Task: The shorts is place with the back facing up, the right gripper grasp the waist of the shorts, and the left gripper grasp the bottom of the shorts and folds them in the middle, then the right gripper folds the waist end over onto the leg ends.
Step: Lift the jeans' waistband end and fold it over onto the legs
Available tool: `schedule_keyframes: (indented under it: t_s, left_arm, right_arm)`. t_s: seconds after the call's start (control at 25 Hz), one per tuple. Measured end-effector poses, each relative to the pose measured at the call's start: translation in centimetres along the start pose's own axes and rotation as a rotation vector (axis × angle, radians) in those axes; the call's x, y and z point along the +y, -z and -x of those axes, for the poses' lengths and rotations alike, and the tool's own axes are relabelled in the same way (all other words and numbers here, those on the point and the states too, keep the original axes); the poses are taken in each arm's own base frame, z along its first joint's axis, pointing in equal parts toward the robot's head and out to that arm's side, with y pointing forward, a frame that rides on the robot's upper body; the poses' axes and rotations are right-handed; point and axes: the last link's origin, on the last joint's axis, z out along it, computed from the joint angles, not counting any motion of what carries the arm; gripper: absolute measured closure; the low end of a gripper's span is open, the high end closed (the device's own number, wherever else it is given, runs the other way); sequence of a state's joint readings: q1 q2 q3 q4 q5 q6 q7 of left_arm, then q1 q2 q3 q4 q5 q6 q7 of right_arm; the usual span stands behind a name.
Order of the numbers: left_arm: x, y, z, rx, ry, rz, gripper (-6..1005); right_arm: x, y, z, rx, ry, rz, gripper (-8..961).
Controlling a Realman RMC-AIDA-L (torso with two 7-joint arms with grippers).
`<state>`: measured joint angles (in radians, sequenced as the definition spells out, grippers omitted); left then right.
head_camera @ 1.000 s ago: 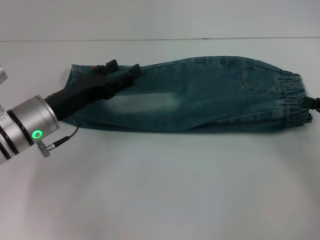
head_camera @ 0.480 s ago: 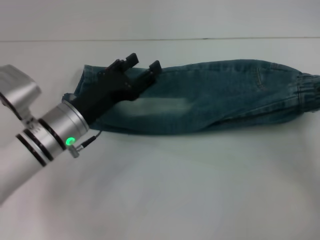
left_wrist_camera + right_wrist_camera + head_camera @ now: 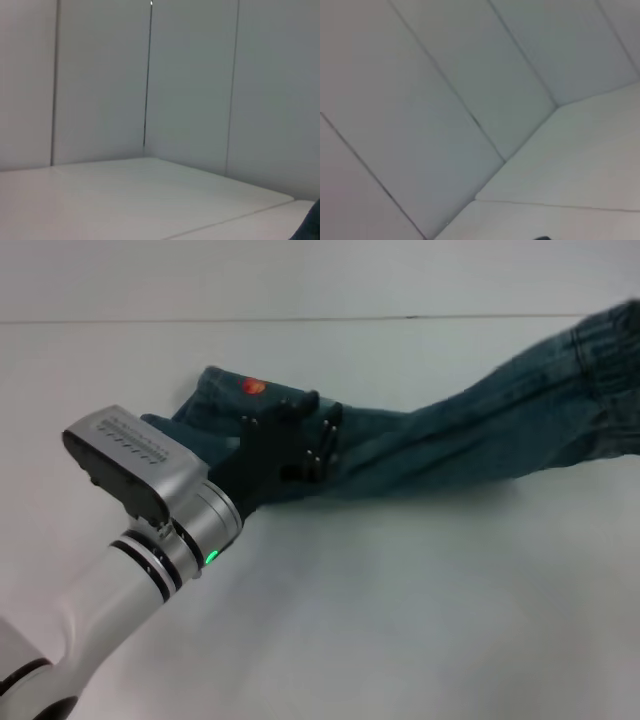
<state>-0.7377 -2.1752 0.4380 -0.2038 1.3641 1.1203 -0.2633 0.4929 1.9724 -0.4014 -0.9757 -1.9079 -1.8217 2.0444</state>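
The shorts (image 3: 450,440) are blue-green faded denim, folded lengthwise into a long narrow band, with a small orange ball patch (image 3: 252,386) showing near the leg end. They lie on the white table (image 3: 400,620), the leg end down on the surface at left of centre and the rest rising toward the upper right, where the gathered, darker waist of the shorts (image 3: 605,335) hangs lifted off the table. The long axis runs from lower left to upper right.

The left gripper (image 3: 312,440) (black, on a silver wrist with a green light) rests over the bottom of the shorts (image 3: 205,405), its fingers slightly apart and lying on the denim; whether they pinch any cloth is unclear. The waist runs off the right edge, so the right gripper is out of sight. Both wrist views show white panelled wall (image 3: 190,85) and table, with a bit of something dark at the bottom edge.
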Motion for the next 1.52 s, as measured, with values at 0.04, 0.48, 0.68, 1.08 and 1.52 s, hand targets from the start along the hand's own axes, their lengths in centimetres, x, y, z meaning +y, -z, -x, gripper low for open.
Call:
schedule_keyframes:
  t_s: [0.04,0.48,0.68,1.08,1.52]
  left_arm:
    - [0.1,-0.1,0.1,-0.006,0.001,0.005,539]
    - [2.8,0.1,1.1,-0.056,0.018,0.104,951]
    - [4.4,0.1,1.2,-0.06,0.048,0.151,984]
    - [6.0,0.5,1.4,-0.055,0.077,0.193,984]
    - [5.8,1.7,2.2,-0.065,0.108,0.154,983]
  right_arm:
    - [0.3,-0.1,0.7,0.006,0.011,0.007,931]
    - [2.7,-4.8,7.1,0.063,0.131,0.093,934]
    - [4.5,-9.8,8.7,0.144,0.184,0.139,934]
    - [7.4,-20.6,7.3,0.367,0.279,0.124,935]
    - [9.8,-28.8,4.2,0.479,0.426,0.097,937]
